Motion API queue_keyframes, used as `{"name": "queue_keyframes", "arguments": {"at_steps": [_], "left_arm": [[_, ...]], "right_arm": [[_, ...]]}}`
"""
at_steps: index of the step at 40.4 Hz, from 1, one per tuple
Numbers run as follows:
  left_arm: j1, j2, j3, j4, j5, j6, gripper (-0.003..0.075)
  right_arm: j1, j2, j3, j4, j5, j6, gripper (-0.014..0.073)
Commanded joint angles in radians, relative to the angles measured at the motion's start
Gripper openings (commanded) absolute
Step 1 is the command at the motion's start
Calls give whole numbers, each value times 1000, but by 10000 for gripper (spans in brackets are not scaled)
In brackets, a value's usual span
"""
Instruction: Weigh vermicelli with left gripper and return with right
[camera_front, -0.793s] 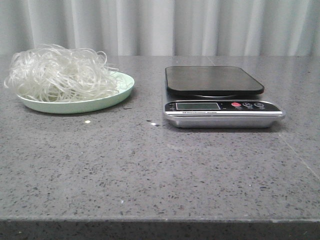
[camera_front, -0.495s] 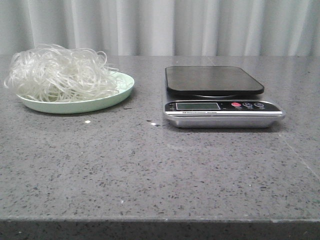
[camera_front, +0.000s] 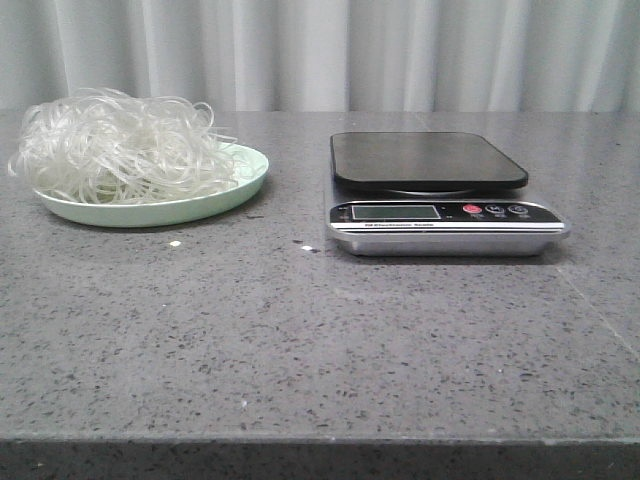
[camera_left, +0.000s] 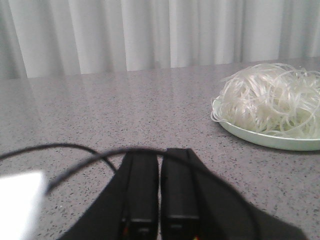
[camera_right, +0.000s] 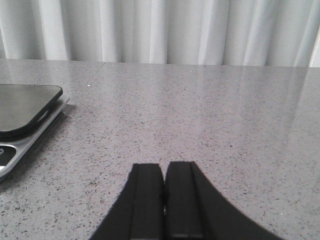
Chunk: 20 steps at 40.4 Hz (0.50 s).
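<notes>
Nothing has moved since the earlier frames. From the left gripper (camera_left: 159, 200), fingers closed on nothing, the vermicelli (camera_front: 120, 148) sits on its plate (camera_front: 205, 205) at 2 o'clock, far nearer than to the right gripper (camera_right: 164, 200), also closed and empty.

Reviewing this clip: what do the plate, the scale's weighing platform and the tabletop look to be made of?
The plate: likely plastic or melamine, a smooth, flat mint green with little shine. The platform: probably dark glass or glossy plastic, with a soft sheen, above a silvery metal-look base. The tabletop: speckled grey stone or a stone-look composite, polished, faintly reflecting the curtain.
</notes>
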Motion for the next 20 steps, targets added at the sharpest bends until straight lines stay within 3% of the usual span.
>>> {"name": "queue_keyframes", "arguments": {"at_steps": [1, 12, 20], "left_arm": [[-7, -18, 8, -2, -78, -7, 136], [-7, -18, 8, -2, -88, -7, 136], [-7, -18, 6, -2, -183, -7, 136]], "right_arm": [[-4, -15, -7, 0, -81, -5, 151], [-4, -15, -7, 0, -81, -5, 151], [-4, -15, -7, 0, -81, -5, 151]]}}
